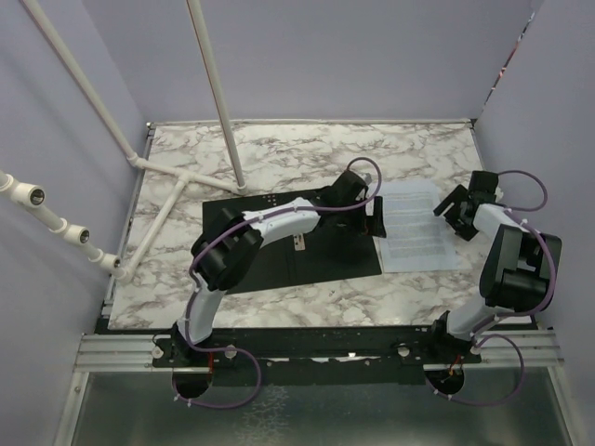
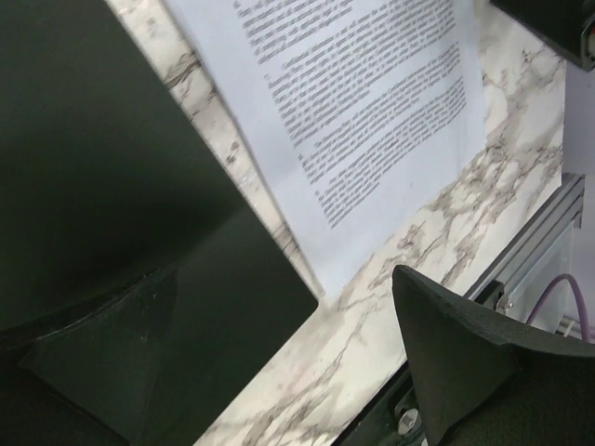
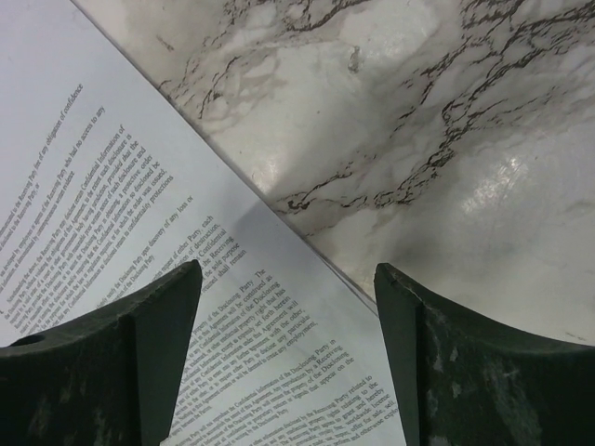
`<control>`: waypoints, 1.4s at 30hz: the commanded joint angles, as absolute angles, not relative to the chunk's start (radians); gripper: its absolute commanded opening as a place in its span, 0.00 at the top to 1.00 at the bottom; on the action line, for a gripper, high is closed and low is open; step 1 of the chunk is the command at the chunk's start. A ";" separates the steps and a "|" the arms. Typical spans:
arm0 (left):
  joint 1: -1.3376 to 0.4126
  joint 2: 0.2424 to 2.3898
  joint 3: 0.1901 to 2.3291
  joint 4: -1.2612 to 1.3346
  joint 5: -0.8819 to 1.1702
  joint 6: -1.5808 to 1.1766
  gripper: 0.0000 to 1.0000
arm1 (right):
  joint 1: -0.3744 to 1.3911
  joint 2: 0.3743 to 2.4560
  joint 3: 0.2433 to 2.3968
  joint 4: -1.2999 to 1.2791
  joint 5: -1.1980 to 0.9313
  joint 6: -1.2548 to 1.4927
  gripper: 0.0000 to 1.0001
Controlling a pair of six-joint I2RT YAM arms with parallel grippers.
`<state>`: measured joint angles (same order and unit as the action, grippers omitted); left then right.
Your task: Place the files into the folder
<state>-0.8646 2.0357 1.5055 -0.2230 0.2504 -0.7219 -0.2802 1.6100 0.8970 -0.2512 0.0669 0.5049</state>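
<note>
The folder [image 1: 279,251] lies open on the marble table, black inside up, with a small pale clip [image 1: 299,243] near its middle. The files [image 1: 414,237], white sheets with black text, lie flat just right of it. My left gripper [image 1: 376,219] is open and empty over the folder's right edge, beside the files. In the left wrist view [image 2: 288,344] the folder's corner [image 2: 139,204] and the files [image 2: 372,111] lie below the jaws. My right gripper [image 1: 456,209] is open over the files' right edge. In the right wrist view [image 3: 288,325] the edge of the files [image 3: 139,214] runs between the fingers.
White plastic pipes [image 1: 163,218] lie across the table's left side, and a white pole [image 1: 218,93] rises from the back. Purple walls close in the left, back and right. An aluminium rail [image 1: 316,346] runs along the near edge and shows in the left wrist view [image 2: 535,242].
</note>
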 commanded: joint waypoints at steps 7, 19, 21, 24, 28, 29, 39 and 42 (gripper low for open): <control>-0.899 2.307 1.800 -0.209 0.372 -0.777 0.01 | -0.277 1.572 0.816 -0.200 -0.061 0.568 0.26; -0.901 2.432 1.891 -0.210 0.377 -0.795 0.01 | -0.277 1.505 0.697 -0.131 -0.171 0.585 0.60; -0.901 2.434 1.884 -0.209 0.372 -0.792 0.01 | -0.276 1.484 0.677 -0.119 -0.191 0.589 0.73; -0.901 2.438 1.882 -0.208 0.371 -0.790 0.01 | -0.276 1.456 0.658 -0.107 -0.216 0.592 0.90; -0.903 2.441 1.877 -0.209 0.373 -0.788 0.01 | -0.277 1.434 0.666 -0.130 -0.218 0.592 0.98; -0.903 2.442 1.875 -0.209 0.374 -0.788 0.01 | -0.277 1.423 0.669 -0.136 -0.211 0.593 0.97; -0.904 2.400 1.891 -0.210 0.382 -0.755 0.01 | -0.276 1.364 0.757 -0.223 0.029 0.575 0.36; -0.904 2.371 1.899 -0.212 0.378 -0.736 0.01 | -0.277 1.417 0.778 -0.220 0.116 0.577 0.21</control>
<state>-0.8925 2.3909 1.8896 -0.1799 0.3710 -0.7803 -0.2802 1.3636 0.7444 -0.1814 -0.0395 0.5823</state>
